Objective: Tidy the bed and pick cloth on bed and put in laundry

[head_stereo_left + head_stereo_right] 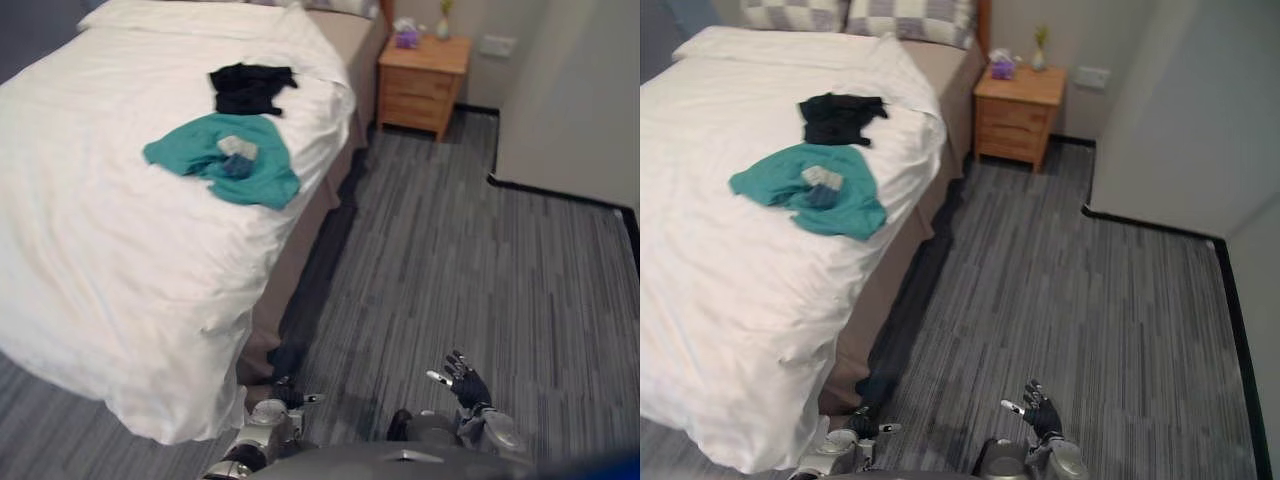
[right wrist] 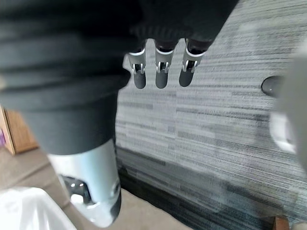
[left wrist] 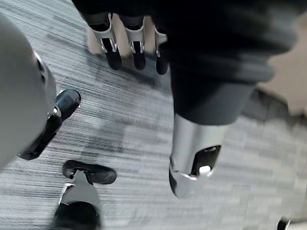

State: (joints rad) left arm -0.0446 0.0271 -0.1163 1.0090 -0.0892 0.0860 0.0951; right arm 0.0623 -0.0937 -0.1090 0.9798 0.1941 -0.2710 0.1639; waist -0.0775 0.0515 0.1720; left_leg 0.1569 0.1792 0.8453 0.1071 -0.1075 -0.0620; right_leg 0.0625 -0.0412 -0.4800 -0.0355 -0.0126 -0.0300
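A teal cloth (image 1: 228,158) lies crumpled on the white bed (image 1: 100,230) near its right edge, with a small grey-blue bundle (image 1: 236,155) on top of it. A black cloth (image 1: 248,87) lies a little farther up the bed. Both hands hang low over the striped carpet, well short of the clothes. My left hand (image 1: 283,398) is by the bed's near corner, fingers (image 3: 113,50) straight and holding nothing. My right hand (image 1: 464,382) is further right, fingers (image 2: 161,72) relaxed and empty.
A wooden nightstand (image 1: 422,80) with a purple item (image 1: 405,38) and a small vase (image 1: 443,24) stands at the head of the bed. Pillows (image 1: 860,20) lie at the head. A white wall (image 1: 570,90) with black skirting bounds the grey carpet (image 1: 450,270) on the right.
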